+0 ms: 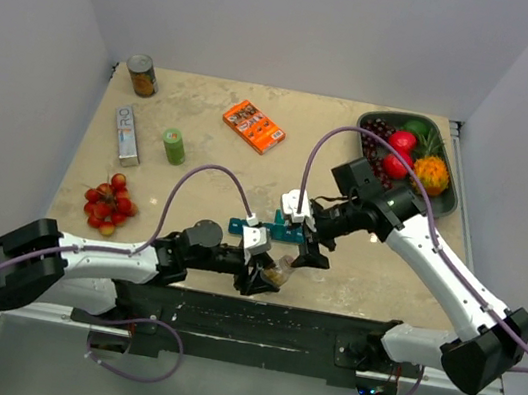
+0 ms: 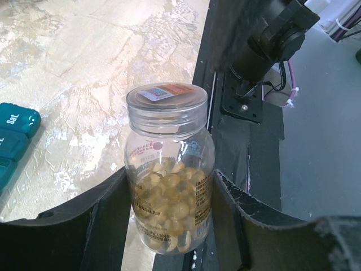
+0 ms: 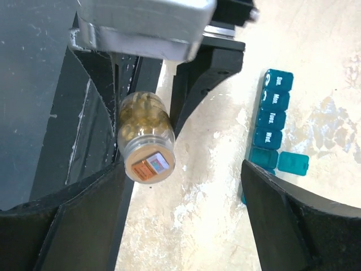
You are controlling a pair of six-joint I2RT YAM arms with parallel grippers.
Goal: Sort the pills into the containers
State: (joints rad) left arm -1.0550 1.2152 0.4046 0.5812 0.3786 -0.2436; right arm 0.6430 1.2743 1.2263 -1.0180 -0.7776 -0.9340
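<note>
Teal pill organizer [image 3: 272,110] sits by the worktop's [image 1: 367,189] near edge, one lid flipped up. Left gripper [image 2: 169,226] clamps the clear bottle [image 2: 168,152] of amber pills [image 2: 169,200]; right gripper [image 3: 185,169] gapes wide around its cap [image 3: 150,167].

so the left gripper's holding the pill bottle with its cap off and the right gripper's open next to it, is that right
Not quite. The cap is on the pill bottle, sealed over the capsules, as the left wrist view shows. The rest holds: the left gripper is holding the bottle, and the right gripper is open next to it.
</note>
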